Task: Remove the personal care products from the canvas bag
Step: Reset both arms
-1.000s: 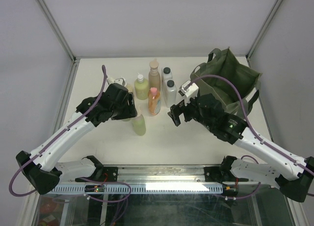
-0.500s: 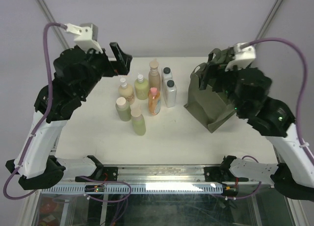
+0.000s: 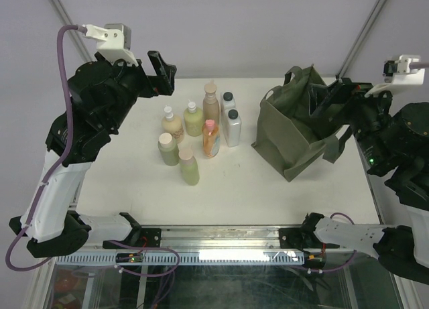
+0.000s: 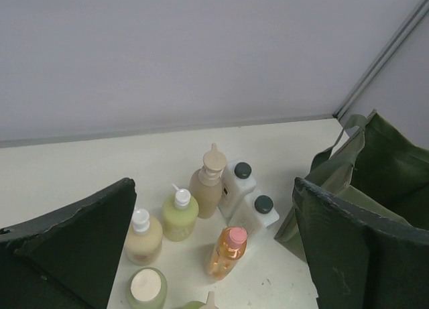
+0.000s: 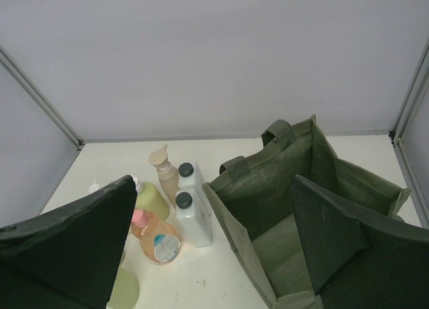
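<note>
Personal care products (image 3: 193, 121) stand clustered; label on orange bottle (image 5: 155, 238) illegible.

Eight bottles (image 3: 193, 131) in all, standing together below and ahead of the left pincer (image 3: 158, 73):

- two white bottles (image 3: 232, 128) with black caps
- one tall tan pump bottle (image 3: 211, 104)
- one orange bottle (image 3: 210, 140)
- one beige bottle (image 3: 171, 126) with a white cap
- three yellow-green bottles (image 3: 190, 169), one white-capped and two tan-capped

One green bag (image 3: 288, 138) sits below the right pincer (image 3: 335, 93). There are two pincers.
</note>
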Robot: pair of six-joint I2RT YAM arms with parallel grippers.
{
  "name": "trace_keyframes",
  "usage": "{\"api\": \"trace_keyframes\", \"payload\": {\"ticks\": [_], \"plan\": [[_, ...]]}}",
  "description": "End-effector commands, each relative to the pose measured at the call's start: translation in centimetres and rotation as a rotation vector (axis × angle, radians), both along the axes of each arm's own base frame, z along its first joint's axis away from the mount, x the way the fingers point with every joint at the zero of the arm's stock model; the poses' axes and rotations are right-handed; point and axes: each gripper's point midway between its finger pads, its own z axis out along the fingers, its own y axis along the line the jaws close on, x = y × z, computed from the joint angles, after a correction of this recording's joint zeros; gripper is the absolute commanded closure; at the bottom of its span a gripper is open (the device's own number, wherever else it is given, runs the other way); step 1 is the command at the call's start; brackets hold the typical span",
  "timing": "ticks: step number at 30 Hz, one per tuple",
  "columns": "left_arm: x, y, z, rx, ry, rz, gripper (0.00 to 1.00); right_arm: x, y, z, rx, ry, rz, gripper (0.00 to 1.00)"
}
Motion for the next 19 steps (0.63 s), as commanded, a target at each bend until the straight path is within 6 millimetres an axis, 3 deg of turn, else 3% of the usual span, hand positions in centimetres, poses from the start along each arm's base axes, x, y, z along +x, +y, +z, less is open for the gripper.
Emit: {"api": "trace_keyframes", "payload": {"ticks": [1,9,19], "plan": [[0.5,0.7,0.2,-0.082,0.013,0.081,0.01,0.6,0.7,-0.9,-0.021,0.023,0.002,0.0],[1.4,2.8,-1.5,-0.114,0.048,0.233,0.01,1.3,1.5,-0.6,-0.055,-0.001,0.009,0.0],[1.5,3.3,-0.3,-0.083,0.026,0.251,0.01,1.6,2.0,-0.3,-0.048,-0.014,0.018,0.0]]}}
